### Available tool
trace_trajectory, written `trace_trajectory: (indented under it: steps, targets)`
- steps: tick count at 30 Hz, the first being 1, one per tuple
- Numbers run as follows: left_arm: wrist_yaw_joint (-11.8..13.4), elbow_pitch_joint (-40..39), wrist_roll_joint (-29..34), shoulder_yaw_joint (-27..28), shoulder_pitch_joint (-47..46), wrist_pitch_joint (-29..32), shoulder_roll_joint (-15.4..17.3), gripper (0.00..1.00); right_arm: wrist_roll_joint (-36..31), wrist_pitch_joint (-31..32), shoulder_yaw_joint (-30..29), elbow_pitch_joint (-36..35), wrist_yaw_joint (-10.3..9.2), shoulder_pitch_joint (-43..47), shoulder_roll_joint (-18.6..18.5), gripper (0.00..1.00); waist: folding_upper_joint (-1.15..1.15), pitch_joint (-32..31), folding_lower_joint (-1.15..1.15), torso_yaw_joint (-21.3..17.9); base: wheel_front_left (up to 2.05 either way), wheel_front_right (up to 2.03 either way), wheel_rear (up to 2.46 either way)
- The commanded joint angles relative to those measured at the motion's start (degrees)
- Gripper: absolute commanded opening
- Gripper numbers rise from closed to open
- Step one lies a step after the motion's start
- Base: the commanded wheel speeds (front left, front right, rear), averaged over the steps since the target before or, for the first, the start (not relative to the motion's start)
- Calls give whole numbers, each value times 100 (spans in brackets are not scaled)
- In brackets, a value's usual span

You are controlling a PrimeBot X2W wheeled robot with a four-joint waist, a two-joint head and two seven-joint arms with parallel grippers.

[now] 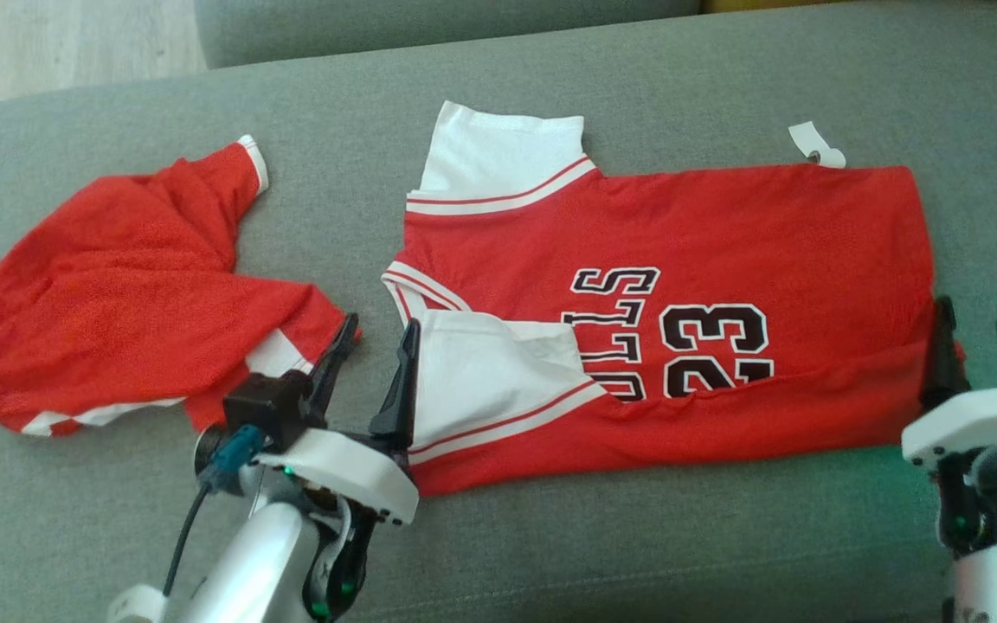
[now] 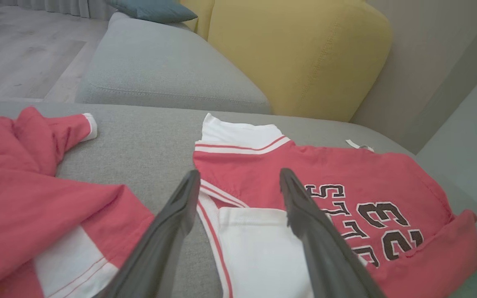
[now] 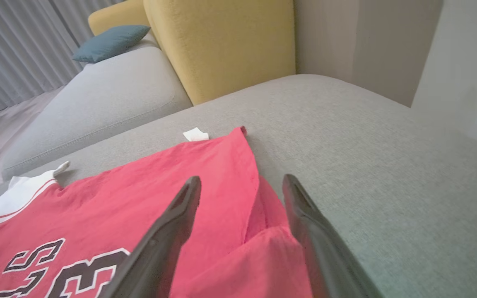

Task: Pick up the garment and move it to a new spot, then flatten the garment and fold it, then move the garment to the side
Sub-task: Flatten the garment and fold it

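The garment (image 1: 723, 234) is a red jersey with white sleeves and a black "23". It lies spread on the grey sofa seat (image 1: 550, 536), its near long edge folded up over the print. My left gripper (image 1: 381, 329) stands open at the sleeve end, the white sleeve (image 2: 259, 244) under and between its fingers (image 2: 238, 174). At the hem end my right gripper (image 1: 974, 313) is open, straddling the folded hem corner (image 3: 263, 248) without gripping it (image 3: 242, 180). A white tag (image 1: 814, 143) sticks out at the far hem corner.
A second red garment (image 1: 118, 277) lies crumpled to the left, close to my left gripper. Behind the seat are another grey cushion (image 2: 160, 66), a yellow backrest (image 2: 296, 54) and a blue pillow (image 3: 110, 41). Wooden floor (image 1: 48, 43) lies beyond the far left edge.
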Motion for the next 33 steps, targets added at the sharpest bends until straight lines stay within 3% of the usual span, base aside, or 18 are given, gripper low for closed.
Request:
trace_trajectory:
  steps: [1, 6, 14, 17, 24, 33]
  targets:
    - [-76, -262, 99, 244, -277, -67, 54, 100, -55, -77, 217, -288, 1, -167, -55, 100, 0, 51, 0, -29, 0, 0, 0]
    - [-415, -219, 340, 199, -949, 61, 308, 100, -219, -70, 450, -586, 1, -523, -55, 100, 0, 429, 0, -188, 0, 0, 0]
    - [-1012, 571, 374, -48, -3024, 1405, 1015, 100, -382, 104, 842, -898, 1, -1465, -55, 100, 0, 1285, 0, -569, 0, 0, 0]
    - [-1076, 1032, 171, -241, -3829, 1885, 1265, 100, -366, 144, 1050, -975, 1, -1850, -55, 100, 0, 1623, 0, -767, 0, 0, 0]
    - [-1087, 1681, -913, -1257, -5322, 2615, 1865, 100, -164, 188, 1517, -1121, 1, -2575, -54, 100, 0, 2231, 0, -1219, 0, 0, 0]
    - [-1088, 2188, -1476, -2463, -6262, 2810, 2378, 100, 124, 173, 1819, -1263, 1, -2898, -54, 100, 0, 2604, 0, -1547, 0, 0, 0]
